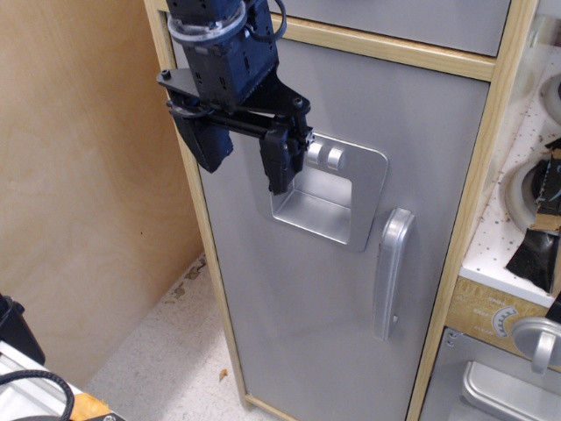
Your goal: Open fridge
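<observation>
A black gripper (250, 162) hangs with its two fingers spread apart and nothing between them, in front of the upper left part of the fridge (298, 289), its right finger (279, 162) overlapping the left edge of the recessed dispenser panel (329, 197) beside two round knobs (324, 156). The fridge, a tall cabinet in a light wood frame, fills the middle of the view, its silver-grey door apparently flush and closed. The vertical bar handle (392, 272) stands untouched, lower and to the right, well apart from the fingers. To open the door cleanly, the arm would likely need to travel down and right, straddle the bar with both fingers, close firmly, then pull along the door's arc; the hinge side cannot be told for certain. A wooden wall panel (79, 175) stands left; a small oven door (500, 386) shows at lower right.
</observation>
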`<state>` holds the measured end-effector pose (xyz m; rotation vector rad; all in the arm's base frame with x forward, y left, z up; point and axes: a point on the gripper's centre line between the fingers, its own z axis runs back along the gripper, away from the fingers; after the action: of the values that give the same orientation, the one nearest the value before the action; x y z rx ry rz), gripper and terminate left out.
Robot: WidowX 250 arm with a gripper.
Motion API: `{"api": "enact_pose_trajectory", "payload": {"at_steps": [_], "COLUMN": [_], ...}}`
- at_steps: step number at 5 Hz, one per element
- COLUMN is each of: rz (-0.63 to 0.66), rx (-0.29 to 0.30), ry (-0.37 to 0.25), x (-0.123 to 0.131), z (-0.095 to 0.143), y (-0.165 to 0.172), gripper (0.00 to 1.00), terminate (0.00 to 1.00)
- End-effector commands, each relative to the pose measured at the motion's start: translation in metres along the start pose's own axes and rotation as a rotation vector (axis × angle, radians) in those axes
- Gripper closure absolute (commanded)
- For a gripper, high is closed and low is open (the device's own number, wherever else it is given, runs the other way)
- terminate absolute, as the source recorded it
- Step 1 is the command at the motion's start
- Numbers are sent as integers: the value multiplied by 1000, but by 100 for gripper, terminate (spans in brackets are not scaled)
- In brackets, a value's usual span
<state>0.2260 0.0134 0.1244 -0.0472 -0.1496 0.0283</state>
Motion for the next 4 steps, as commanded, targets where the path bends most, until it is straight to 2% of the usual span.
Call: {"api": "enact_pose_trajectory", "payload": {"at_steps": [1,4], "rz": [0,-56], "rx": [0,-29], "ry": [0,-39], "x": [0,46], "z": [0,-50], "y": [0,-70], "gripper": [0,0], "terminate": [0,0]}}
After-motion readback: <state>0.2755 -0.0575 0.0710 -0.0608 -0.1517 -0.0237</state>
